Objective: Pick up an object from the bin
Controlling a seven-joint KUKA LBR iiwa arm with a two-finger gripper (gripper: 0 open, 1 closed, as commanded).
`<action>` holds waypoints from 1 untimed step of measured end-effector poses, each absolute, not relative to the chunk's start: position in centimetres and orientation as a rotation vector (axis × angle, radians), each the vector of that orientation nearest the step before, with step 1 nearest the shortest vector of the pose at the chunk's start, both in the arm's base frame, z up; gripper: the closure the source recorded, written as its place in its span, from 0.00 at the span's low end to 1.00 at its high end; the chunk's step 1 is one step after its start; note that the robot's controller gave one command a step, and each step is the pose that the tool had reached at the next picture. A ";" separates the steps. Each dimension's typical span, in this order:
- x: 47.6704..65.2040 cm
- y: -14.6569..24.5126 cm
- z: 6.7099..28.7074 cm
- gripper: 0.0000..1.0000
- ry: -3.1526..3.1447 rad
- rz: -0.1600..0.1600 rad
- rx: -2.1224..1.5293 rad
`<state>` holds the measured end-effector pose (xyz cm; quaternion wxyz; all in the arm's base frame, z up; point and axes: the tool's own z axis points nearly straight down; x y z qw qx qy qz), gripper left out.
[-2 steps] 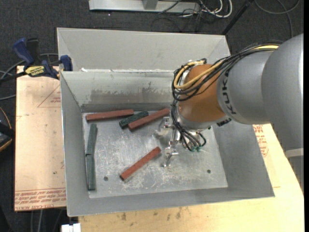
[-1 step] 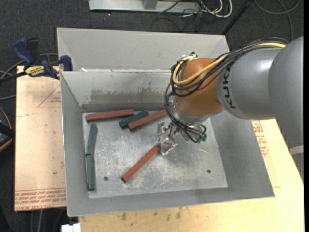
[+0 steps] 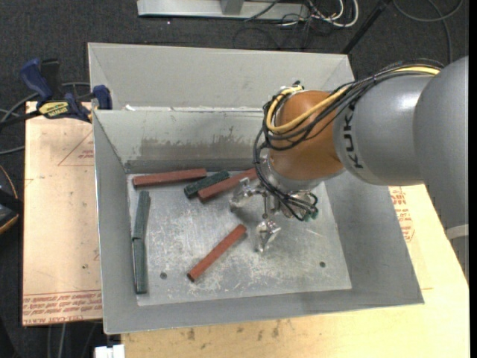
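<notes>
My gripper (image 3: 254,215) hangs low over the middle of the bin, right of centre. Its two metal fingers (image 3: 267,234) stand apart, open, with nothing between them. A red-brown bar (image 3: 216,253) lies slanted on the bin floor, its upper end just left of the lower fingertip. Behind the gripper, a second red-brown bar (image 3: 225,186) lies partly over a short dark green bar (image 3: 206,183), close to the upper finger.
A third red-brown bar (image 3: 170,177) lies along the back wall at the left. Two grey-green bars lie end to end along the left wall. The arm's orange cover and cables hide the bin's back right part.
</notes>
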<state>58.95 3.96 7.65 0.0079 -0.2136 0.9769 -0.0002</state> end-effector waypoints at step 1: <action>58.9 3.9 7.8 1.00 3.059 -0.001 -0.670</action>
